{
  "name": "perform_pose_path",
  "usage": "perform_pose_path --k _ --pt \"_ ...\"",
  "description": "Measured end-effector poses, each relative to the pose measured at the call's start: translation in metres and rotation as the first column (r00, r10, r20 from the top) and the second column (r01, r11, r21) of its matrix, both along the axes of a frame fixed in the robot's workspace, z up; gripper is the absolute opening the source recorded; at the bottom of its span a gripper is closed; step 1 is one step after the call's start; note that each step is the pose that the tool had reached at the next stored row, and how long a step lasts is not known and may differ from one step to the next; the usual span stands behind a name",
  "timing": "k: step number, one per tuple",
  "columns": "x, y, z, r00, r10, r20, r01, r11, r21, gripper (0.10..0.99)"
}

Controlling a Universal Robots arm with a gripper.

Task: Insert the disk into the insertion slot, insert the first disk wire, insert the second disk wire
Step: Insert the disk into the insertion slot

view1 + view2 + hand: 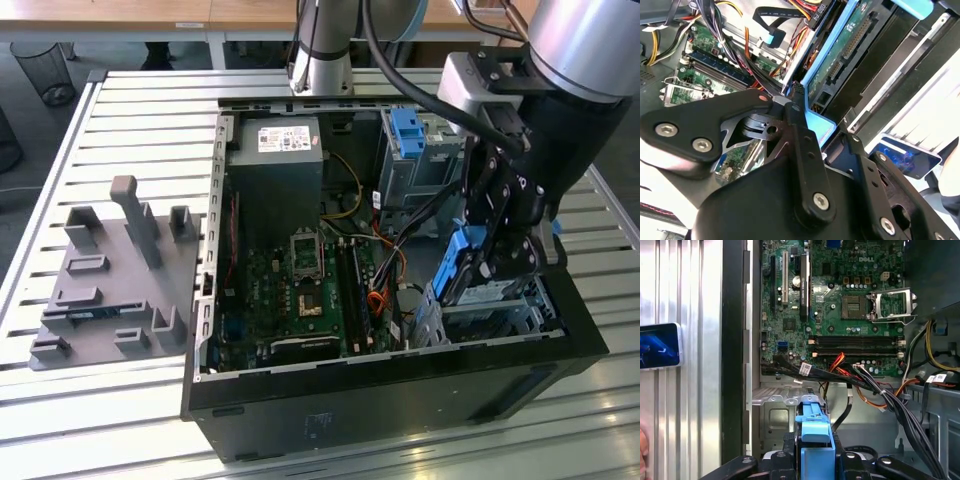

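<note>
1. Closest to me is the black outer wall of the open computer case (400, 410), which rests on a slatted metal tabletop (130, 110).
2. Toward 4 o'clock inside the case in the exterior view, the end effector (478, 268) hangs from the arm. Its black fingers are closed tight on the disk (455, 262), pinching the bright blue caddy from both sides.
3. Both wrist views show that grip close up. The first has the blue caddy end of the disk (815, 450) clamped between the fingers. The second shows its green circuit-board face (850, 45) edged in blue.
4. The disk stands steeply tilted, its lower end down at the insertion slot (500, 318), the low silver perforated bay in the case's 4 o'clock corner. It does not lie flat in the bay, and I cannot tell whether it touches the metal.
5. A loose bundle of black, red and orange cables (385, 275) lies at the case's centre, between the green motherboard (300, 290) and the slot.
6. At the case's 11 o'clock sits the grey power supply (275, 165). At 1 o'clock stands a taller grey cage (415, 170) topped by a blue tab (407, 130).
7. Out at 9 o'clock on the tabletop, just beside the case, lies a grey fixture plate (110, 280) with upright blocks.
8. A small device with a blue-lit screen (660, 346) lies on the slats near the case's outer wall.
</note>
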State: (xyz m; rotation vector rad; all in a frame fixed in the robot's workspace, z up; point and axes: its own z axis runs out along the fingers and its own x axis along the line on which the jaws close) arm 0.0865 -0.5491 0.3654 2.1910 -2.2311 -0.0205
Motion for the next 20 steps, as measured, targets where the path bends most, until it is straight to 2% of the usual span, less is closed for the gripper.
perform_pose_path --k 20 --pt "0.0000 0.0000 -0.0179 1.0000 0.000 0.0000 0.000 1.0000 0.000 0.365"
